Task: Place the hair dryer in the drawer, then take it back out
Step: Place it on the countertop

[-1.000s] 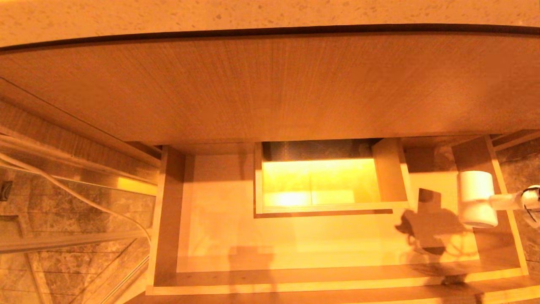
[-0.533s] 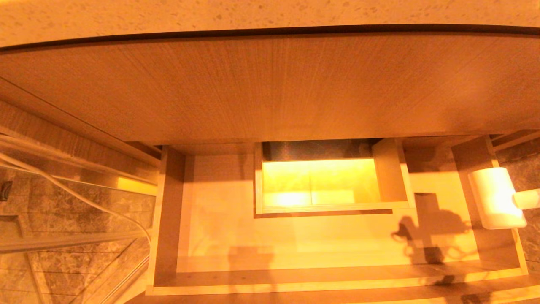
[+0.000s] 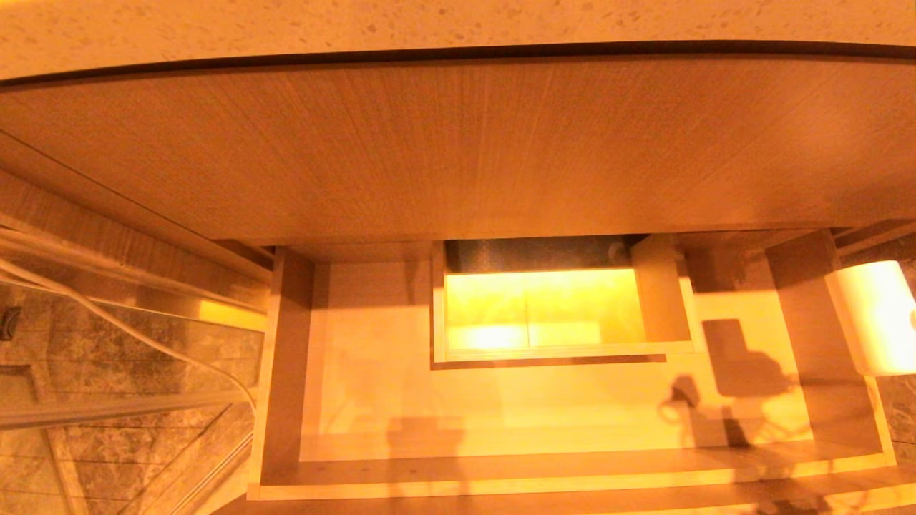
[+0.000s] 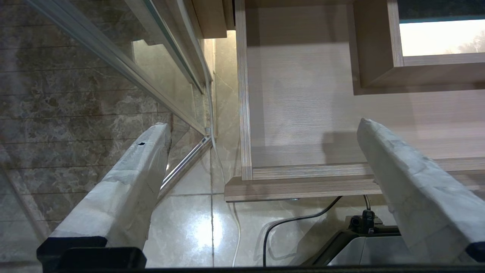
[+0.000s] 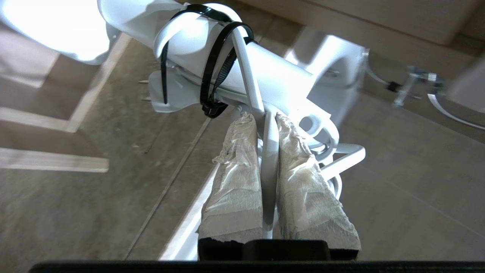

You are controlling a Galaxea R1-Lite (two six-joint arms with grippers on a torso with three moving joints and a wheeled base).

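Observation:
The white hair dryer (image 3: pixel 876 315) hangs at the far right of the head view, over the right wall of the open light-wood drawer (image 3: pixel 501 476); its barrel is partly cut off by the frame edge. The right wrist view shows my right gripper (image 5: pixel 261 115) shut on a white cord loop (image 5: pixel 268 163) that black zip ties strap to the handle of the hair dryer (image 5: pixel 235 64). The drawer's pale inside holds only shadows. My left gripper (image 4: pixel 263 123) is open and hovers above the floor beside the drawer's front left corner (image 4: pixel 242 178).
A boxed cut-out (image 3: pixel 551 307) sits at the drawer's mid-back. A taller wood-grain panel (image 3: pixel 458 143) and a speckled countertop (image 3: pixel 458 18) lie above. A glass panel with a metal rail (image 3: pixel 107 408) and a white cable (image 3: pixel 107 315) stand left. A black cable (image 4: pixel 288 223) runs across the tiles.
The hair dryer has moved right, from over the drawer's right end to beyond its right wall. My right gripper has left the head view. The shadow in the drawer shifted.

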